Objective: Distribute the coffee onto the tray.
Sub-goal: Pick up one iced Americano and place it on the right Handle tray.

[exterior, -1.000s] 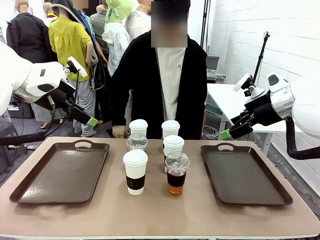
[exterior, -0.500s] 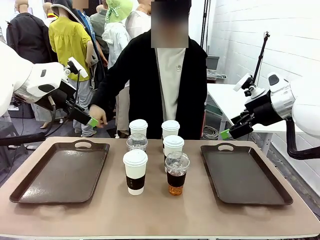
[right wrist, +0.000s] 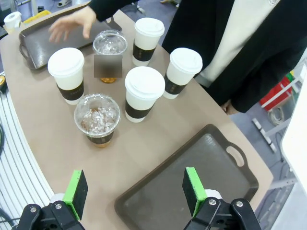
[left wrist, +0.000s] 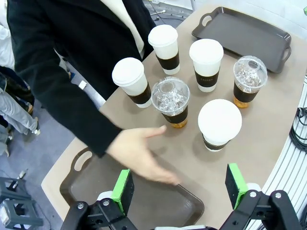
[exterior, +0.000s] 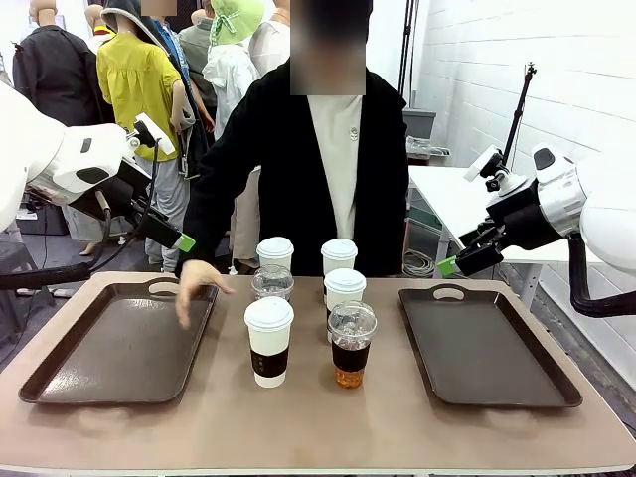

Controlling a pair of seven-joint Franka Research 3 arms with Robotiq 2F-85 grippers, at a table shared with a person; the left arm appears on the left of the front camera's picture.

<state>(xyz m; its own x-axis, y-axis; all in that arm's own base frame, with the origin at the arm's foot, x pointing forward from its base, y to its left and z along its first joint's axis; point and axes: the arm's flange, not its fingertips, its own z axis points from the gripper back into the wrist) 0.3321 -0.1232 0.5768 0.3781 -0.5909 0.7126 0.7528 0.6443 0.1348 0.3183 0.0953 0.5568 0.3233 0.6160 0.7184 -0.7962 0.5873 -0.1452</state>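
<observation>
**Six cups stand mid-table, both pincers held off**

The left pincer (left wrist: 180,184) hangs in the air well left of the front paper cup (exterior: 269,341) and higher than it. Its green pads are wide apart with nothing between them, and in the front view only one pad tip can be made out.

Left of that cup lies the left tray (exterior: 119,343), dark brown and glossy, a rounded rectangle with a cut-out handle. The left wrist view cuts part of it off.

The person's hand (exterior: 194,288) reaches out of a black sleeve (left wrist: 72,96), palm down and fingers loosely spread, over the tray corner nearest the cup. Whether it touches the tray cannot be told.

The front paper cup, white with a white lid and a dark brown band, stands on the tan table (exterior: 328,427). Directly behind it a clear dome-lidded cup (exterior: 271,282) is half hidden. Three more paper cups (exterior: 345,288) stand behind and to its right.

Just right of the front paper cup is a second clear cup (exterior: 351,343), with amber drink showing at its base.

Farther right lies the matching right tray (exterior: 487,343). Beyond and above it the right pincer (exterior: 447,265) hovers, its pads also spread and gripping nothing.
</observation>
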